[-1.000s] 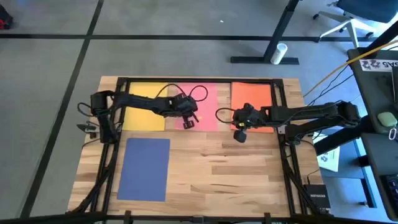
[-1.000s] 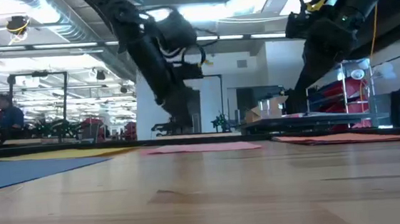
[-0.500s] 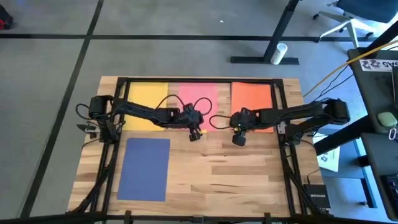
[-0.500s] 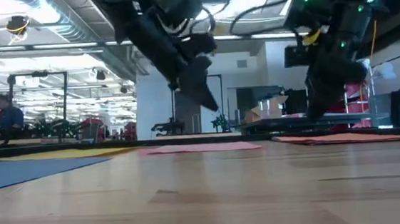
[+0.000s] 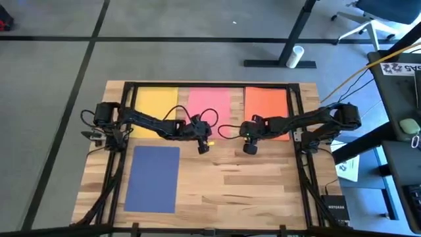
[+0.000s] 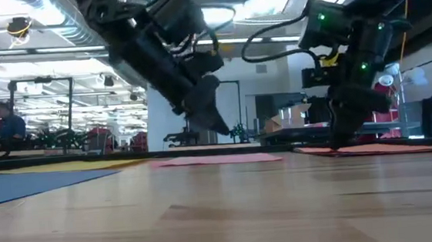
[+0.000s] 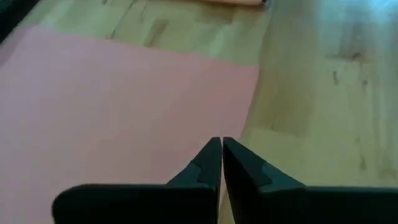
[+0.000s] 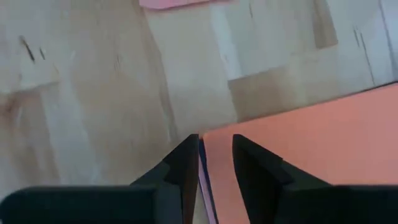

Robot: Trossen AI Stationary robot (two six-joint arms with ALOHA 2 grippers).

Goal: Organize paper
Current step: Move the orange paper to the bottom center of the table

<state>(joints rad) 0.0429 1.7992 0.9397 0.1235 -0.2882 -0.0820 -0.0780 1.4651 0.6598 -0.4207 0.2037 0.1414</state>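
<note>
Four coloured sheets of paper lie flat on the wooden table: yellow [image 5: 156,103], pink [image 5: 209,104] and orange [image 5: 266,103] in a row along the far edge, navy blue [image 5: 152,178] at the near left. My left gripper [image 5: 204,147] is shut and hangs above the table by the pink sheet's [image 7: 112,112] near right corner. My right gripper [image 5: 248,148] is low at the orange sheet's [image 8: 311,143] near left corner. It is narrowly open, with one finger on each side of the sheet's near edge. My right gripper [image 8: 216,142] points down at the orange sheet's near left corner [image 8: 208,138], which lies flat on the table. In the low view its fingertips [image 6: 334,146] reach down to the sheet's level. I cannot tell whether they touch it.
Black frame rails [image 5: 301,125] run along the table's sides and far edge. Bare wood [image 5: 243,184] fills the near middle and right. A white printed sheet [image 5: 348,170] and a black box [image 5: 333,210] lie off the table at the right.
My left gripper has moved from over the pink sheet toward the near edge and has come lower. My right gripper has shifted slightly toward the left and has come down to the orange sheet's near left corner. The sheets have stayed in place.
</note>
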